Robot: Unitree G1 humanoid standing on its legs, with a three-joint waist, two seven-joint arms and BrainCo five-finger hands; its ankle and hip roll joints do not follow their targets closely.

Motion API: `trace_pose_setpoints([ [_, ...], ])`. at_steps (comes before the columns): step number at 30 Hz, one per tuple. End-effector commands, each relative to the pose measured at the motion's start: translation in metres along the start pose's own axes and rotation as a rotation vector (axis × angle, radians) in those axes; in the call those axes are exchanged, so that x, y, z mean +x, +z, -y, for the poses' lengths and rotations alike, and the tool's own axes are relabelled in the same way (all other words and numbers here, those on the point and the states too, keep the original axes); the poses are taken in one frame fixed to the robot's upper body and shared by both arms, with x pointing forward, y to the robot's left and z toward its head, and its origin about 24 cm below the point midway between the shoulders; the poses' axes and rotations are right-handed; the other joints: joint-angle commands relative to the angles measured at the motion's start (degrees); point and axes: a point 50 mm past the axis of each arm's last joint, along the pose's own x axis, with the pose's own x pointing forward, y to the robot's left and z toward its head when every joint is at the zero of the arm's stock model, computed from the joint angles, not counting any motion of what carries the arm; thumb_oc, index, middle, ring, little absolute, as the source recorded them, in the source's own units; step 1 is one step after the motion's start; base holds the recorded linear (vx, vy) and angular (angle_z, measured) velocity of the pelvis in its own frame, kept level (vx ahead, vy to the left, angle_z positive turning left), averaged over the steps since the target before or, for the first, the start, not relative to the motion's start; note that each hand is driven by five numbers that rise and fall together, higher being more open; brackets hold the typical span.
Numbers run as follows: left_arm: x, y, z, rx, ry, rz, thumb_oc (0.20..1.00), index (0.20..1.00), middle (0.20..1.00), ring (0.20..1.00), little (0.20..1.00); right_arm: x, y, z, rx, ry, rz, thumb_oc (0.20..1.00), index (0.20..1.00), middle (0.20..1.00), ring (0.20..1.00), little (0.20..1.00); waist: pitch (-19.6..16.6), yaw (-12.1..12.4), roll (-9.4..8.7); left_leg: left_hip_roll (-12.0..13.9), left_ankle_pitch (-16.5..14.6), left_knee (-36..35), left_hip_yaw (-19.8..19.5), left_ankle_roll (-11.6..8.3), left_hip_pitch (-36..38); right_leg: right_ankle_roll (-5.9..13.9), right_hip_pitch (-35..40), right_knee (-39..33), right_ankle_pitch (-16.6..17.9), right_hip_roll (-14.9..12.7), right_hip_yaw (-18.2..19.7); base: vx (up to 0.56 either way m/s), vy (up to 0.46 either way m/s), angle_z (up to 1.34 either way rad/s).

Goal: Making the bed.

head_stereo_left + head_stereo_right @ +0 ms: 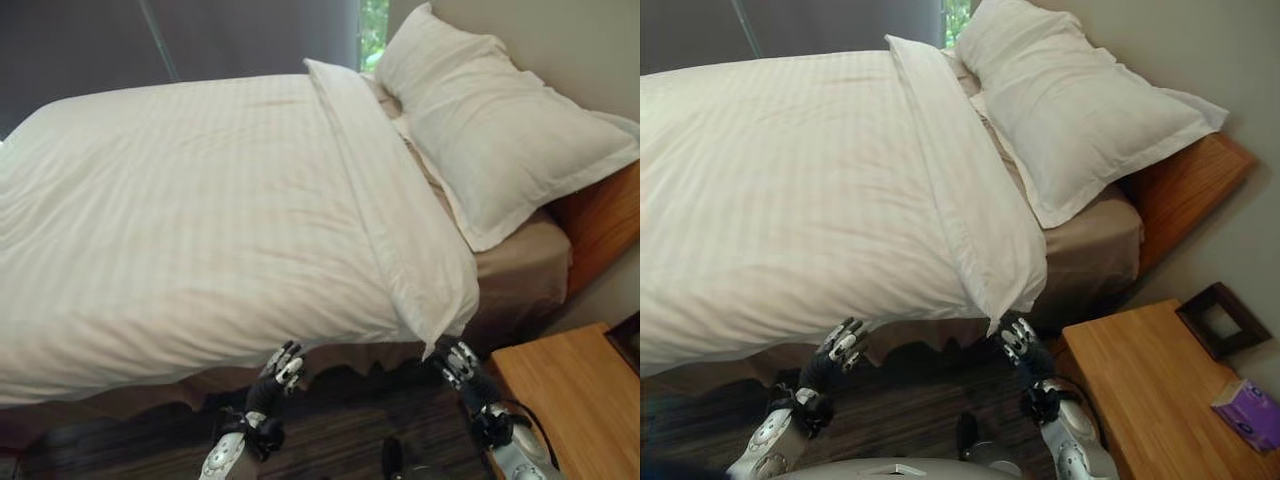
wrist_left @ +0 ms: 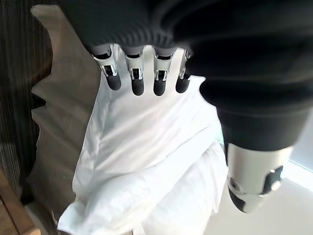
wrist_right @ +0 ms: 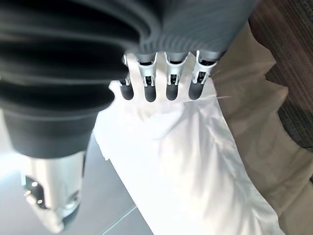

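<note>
**Both hands hang free at the near edge of the duvet**

Nearest the robot, the left hand and the right hand are raised just below the near edge of the bed, over the dark striped floor. In each wrist view the fingers reach out nearly straight with the thumb apart, holding nothing. Beside the right hand stands a light wooden bedside table, with a dark square frame and a small purple box on it. Above the hands, the white striped duvet covers the bed, its folded top edge hanging in a corner just above the right hand. A tan fitted sheet shows beyond it. Farthest off, a large white pillow lies against the wooden headboard.
</note>
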Motion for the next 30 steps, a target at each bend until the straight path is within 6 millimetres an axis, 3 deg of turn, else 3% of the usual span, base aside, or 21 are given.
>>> trace_pose_setpoints([
  [1, 0.011, 0.042, 0.001, 0.028, -0.017, 0.204, 1.0, 1.0, 1.0, 1.0, 1.0, 0.016, 0.041, -0.01, -0.096, 0.082, 0.164, 1.0, 1.0, 1.0, 1.0, 1.0, 2.24, 3.7, -1.49, -0.95, 7.03, 1.22, -6.4, -3.55, -5.41, 3.68, 5.31, 2.94, -6.62, -4.79, -3.06, -0.15, -0.118, 0.69],
  [3, 0.013, 0.048, 0.002, 0.028, -0.016, 0.227, 1.0, 1.0, 1.0, 1.0, 1.0, 0.017, 0.046, -0.009, -0.122, 0.086, 0.175, 1.0, 1.0, 1.0, 1.0, 1.0, 2.92, 4.39, -1.41, -1.69, 8.26, 1.84, -8.48, -4.22, -7.73, 3.52, 4.87, 2.96, -6.65, -5.25, -5.25, -0.24, -0.082, 1.26],
  [4, 0.018, 0.062, 0.004, 0.001, -0.009, 0.29, 1.0, 1.0, 1.0, 1.0, 1.0, 0.023, 0.057, -0.01, -0.17, 0.095, 0.195, 1.0, 1.0, 1.0, 1.0, 1.0, 4.66, 6.33, -1.83, -1.84, 9.68, 3.17, -9.77, -5.24, -11.45, 3.73, 2.53, 4.52, -6.2, -6.97, -8.73, -0.36, 0.04, 2.13],
  [6, 0.018, 0.064, 0.002, -0.024, 0.002, 0.306, 1.0, 1.0, 1.0, 1.0, 1.0, 0.023, 0.058, -0.005, -0.185, 0.067, 0.19, 1.0, 1.0, 1.0, 1.0, 1.0, 4.53, 5.95, -2.29, 1.41, 7.65, 6.18, -4.41, -4.85, -10.62, 4.03, 0.98, 5.3, -5.22, -9.2, -11.0, -0.32, 0.098, 1.54],
  [8, 0.017, 0.06, -0.001, -0.048, 0.022, 0.311, 1.0, 1.0, 1.0, 1.0, 1.0, 0.018, 0.062, -0.006, -0.15, 0.07, 0.221, 1.0, 1.0, 1.0, 1.0, 1.0, 4.27, 4.4, -2.71, 6.91, 5.96, 10.57, 1.61, -5.11, -7.45, 4.18, 1.06, 5.07, -4.52, -11.41, -13.81, -0.22, 0.132, 1.09],
  [11, 0.023, 0.061, 0.001, -0.031, 0.025, 0.307, 1.0, 1.0, 1.0, 1.0, 1.0, 0.012, 0.052, -0.006, -0.099, 0.059, 0.207, 1.0, 1.0, 1.0, 1.0, 1.0, 1.94, 1.04, -1.11, 14.38, 6.81, 12.56, 8.21, -7.56, 0.49, 5.33, 0.29, 5.93, -3.97, -14.07, -18.69, -0.17, 0.247, 1.19],
  [13, 0.024, 0.063, 0.003, -0.038, 0.013, 0.315, 1.0, 1.0, 1.0, 1.0, 1.0, 0.008, 0.048, -0.005, -0.077, 0.048, 0.202, 1.0, 1.0, 1.0, 1.0, 1.0, 0.68, -0.72, -0.04, 16.22, 7.05, 12.89, 10.96, -8.92, 3.41, 5.94, -0.66, 6.45, -3.09, -15.78, -20.99, -0.18, 0.347, 0.74],
  [14, 0.025, 0.065, 0.006, -0.032, -0.003, 0.318, 1.0, 1.0, 1.0, 1.0, 1.0, 0.004, 0.047, -0.001, -0.088, 0.033, 0.196, 1.0, 1.0, 1.0, 1.0, 1.0, -0.08, -1.44, 0.44, 16.36, 6.17, 12.3, 11.84, -9.51, 4.25, 6.75, -1.15, 6.6, -2.19, -16.99, -22.17, -0.21, 0.391, 1.08],
  [16, 0.026, 0.066, 0.01, -0.012, -0.03, 0.311, 1.0, 1.0, 1.0, 1.0, 1.0, 0.002, 0.048, 0.004, -0.093, 0.001, 0.203, 1.0, 1.0, 1.0, 1.0, 1.0, -1.12, -2.35, 1.18, 13.82, 1.63, 6.97, 14.37, -9.23, 4.67, 9.47, -1.64, 5.48, 1.79, -19.87, -23.74, -0.18, 0.458, 1.08],
  [17, 0.026, 0.064, 0.01, 0.006, -0.034, 0.3, 1.0, 1.0, 1.0, 1.0, 1.0, 0.001, 0.049, 0.006, -0.082, -0.017, 0.213, 1.0, 1.0, 1.0, 1.0, 1.0, -1.26, -2.27, 1.06, 11.99, -1.06, 3.94, 15.47, -8.22, 4.9, 10.83, -1.82, 5.07, 3.83, -21.54, -23.99, -0.11, 0.363, 1.3],
  [18, 0.025, 0.064, 0.01, 0.007, -0.034, 0.299, 1.0, 1.0, 1.0, 1.0, 1.0, 0.001, 0.049, 0.006, -0.082, -0.018, 0.213, 1.0, 1.0, 1.0, 1.0, 1.0, -1.28, -2.18, 0.91, 11.66, -1.12, 3.76, 15.56, -8.0, 5.02, 11.04, -1.84, 5.02, 4.06, -21.8, -23.85, -0.17, 0.474, 1.2],
  [19, 0.022, 0.064, 0.005, 0.036, -0.022, 0.293, 1.0, 1.0, 1.0, 1.0, 1.0, 0.001, 0.05, 0.007, -0.067, -0.051, 0.236, 1.0, 1.0, 1.0, 1.0, 1.0, -1.11, -1.63, 0.17, 8.81, -2.9, 1.32, 14.49, -6.29, 4.36, 13.07, -2.67, 3.37, 7.92, -23.85, -23.19, -0.16, 0.446, 0.32],
  [20, 0.021, 0.064, 0.002, 0.056, -0.014, 0.288, 1.0, 1.0, 1.0, 1.0, 1.0, 0.002, 0.048, 0.005, -0.029, -0.063, 0.247, 1.0, 1.0, 1.0, 1.0, 1.0, -0.66, -1.26, -0.48, 7.06, -3.6, 0.71, 14.45, -5.28, 4.41, 13.62, -2.85, 2.47, 9.76, -24.64, -22.24, -0.22, 0.57, -0.05],
  [21, 0.018, 0.064, -0.003, 0.107, -0.004, 0.275, 1.0, 1.0, 1.0, 1.0, 1.0, 0.003, 0.045, 0.007, 0.016, -0.086, 0.256, 1.0, 1.0, 1.0, 1.0, 1.0, -0.01, -1.97, -0.6, 6.06, -3.64, 0.38, 13.3, -4.65, 4.05, 13.82, -3.15, 2.53, 11.35, -24.39, -18.86, -0.12, 0.283, -0.2],
  [22, 0.018, 0.065, -0.003, 0.109, -0.004, 0.275, 1.0, 1.0, 1.0, 1.0, 1.0, 0.003, 0.045, 0.006, 0.018, -0.085, 0.256, 1.0, 1.0, 1.0, 1.0, 1.0, 0.04, -1.93, -0.73, 5.95, -3.67, 0.38, 13.35, -4.59, 4.08, 13.84, -3.17, 2.53, 11.41, -24.47, -18.76, -0.18, 0.232, -0.05],
  [23, 0.02, 0.068, -0.005, 0.143, -0.001, 0.277, 1.0, 1.0, 1.0, 1.0, 1.0, 0.007, 0.041, 0.004, 0.04, -0.083, 0.244, 1.0, 1.0, 1.0, 1.0, 1.0, 0.69, -3.09, -1.36, 4.73, -2.52, 0.38, 12.21, -3.69, 3.03, 12.6, -4.9, 3.64, 10.37, -23.37, -12.51, -0.22, 0.237, 0.32],
  [24, 0.02, 0.071, -0.008, 0.184, 0.002, 0.277, 1.0, 1.0, 1.0, 1.0, 1.0, 0.009, 0.041, 0.0, 0.041, -0.059, 0.24, 1.0, 1.0, 1.0, 1.0, 1.0, 1.32, -4.53, -1.23, 3.95, -1.77, 0.38, 10.7, -2.95, 2.41, 11.67, -6.47, 6.78, 8.3, -19.29, -1.92, -0.31, 0.504, 0.83],
  [25, 0.019, 0.07, -0.009, 0.184, -0.01, 0.269, 1.0, 1.0, 1.0, 1.0, 1.0, 0.005, 0.04, 0.0, -0.004, -0.019, 0.213, 1.0, 1.0, 1.0, 1.0, 1.0, 1.75, -5.2, -0.62, 2.44, -0.83, 0.38, 8.49, -1.64, 1.69, 9.85, -5.19, 12.14, 0.46, -11.39, 6.05, -0.22, 0.526, 1.17],
  [27, 0.015, 0.063, -0.011, 0.197, -0.005, 0.244, 1.0, 1.0, 1.0, 1.0, 1.0, 0.002, 0.036, 0.002, -0.051, -0.006, 0.183, 1.0, 1.0, 1.0, 1.0, 1.0, 1.39, -5.07, 0.01, 0.87, -0.59, 0.38, 7.14, 0.23, 1.32, 8.06, -4.95, 17.51, -2.63, -8.5, 3.23, -0.1, 0.337, 1.09],
  [28, 0.015, 0.063, -0.011, 0.197, -0.005, 0.244, 1.0, 1.0, 1.0, 1.0, 1.0, 0.002, 0.036, 0.002, -0.051, -0.006, 0.183, 1.0, 1.0, 1.0, 1.0, 1.0, 1.25, -5.09, 0.0, 0.87, -0.5, 0.38, 7.13, 0.22, 1.13, 8.04, -5.1, 17.41, -2.51, -8.5, 3.22, -0.05, 0.155, 0.52],
  [30, 0.013, 0.057, -0.008, 0.179, -0.008, 0.234, 1.0, 1.0, 1.0, 1.0, 1.0, 0.0, 0.031, 0.005, -0.06, -0.013, 0.158, 1.0, 1.0, 1.0, 1.0, 1.0, 0.5, -5.17, -0.17, -0.94, 0.22, 0.38, 4.98, 0.87, 0.59, 6.32, -4.33, 14.63, -4.8, -3.26, 5.21, -0.06, 0.165, -0.13],
])
